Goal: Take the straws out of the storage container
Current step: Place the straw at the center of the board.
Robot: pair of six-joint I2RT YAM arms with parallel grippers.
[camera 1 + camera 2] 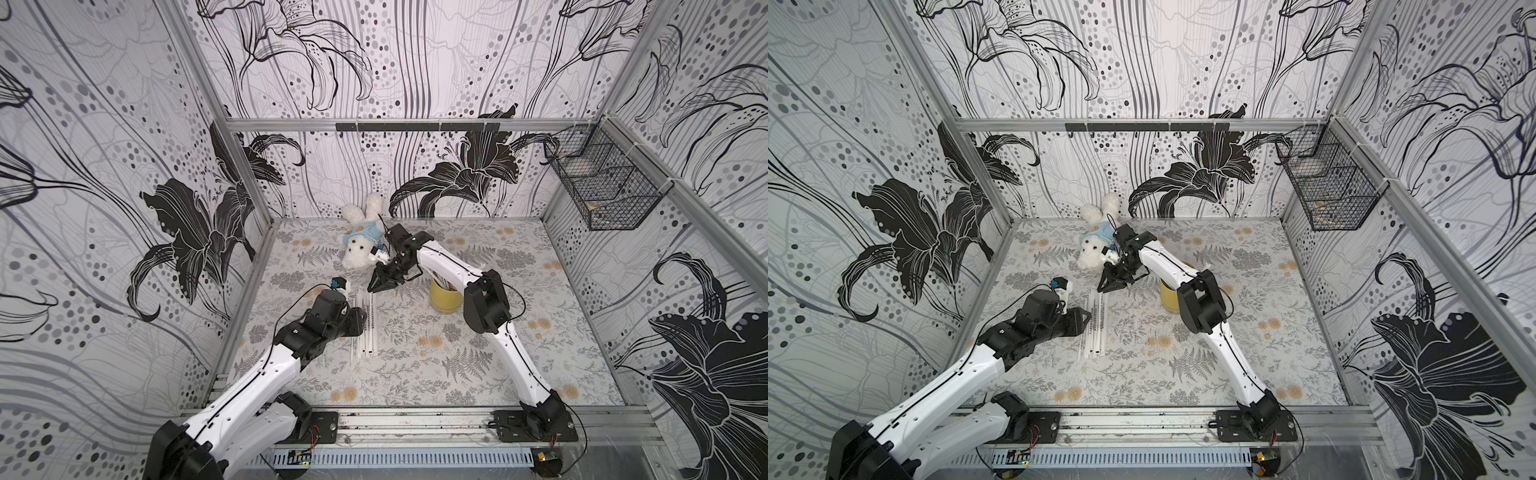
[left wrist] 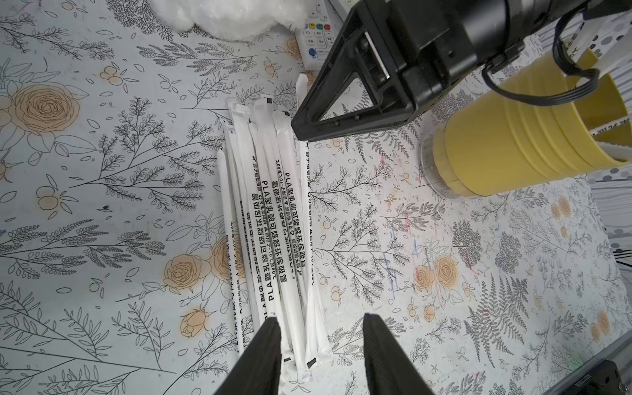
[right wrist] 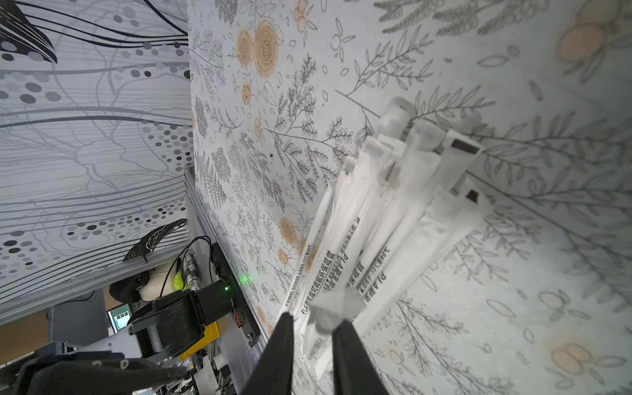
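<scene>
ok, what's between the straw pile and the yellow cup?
Only bare floral mat between straws and cup, per the left wrist view; the right gripper hangs above that gap.

1. I find both top views bright and evenly lit, with only faint shadows.
2. Straight lines bow toward the picture edges.
3. Right wrist view: the straws (image 3: 403, 212) are soft and blurred.
4. Left wrist view: the print reads sharp.

Straws (image 3: 393, 212) heaped on floral table (image 3: 513, 307) — hand (image 3: 314, 319) parted (one straw blurred) at near ends.
</scene>
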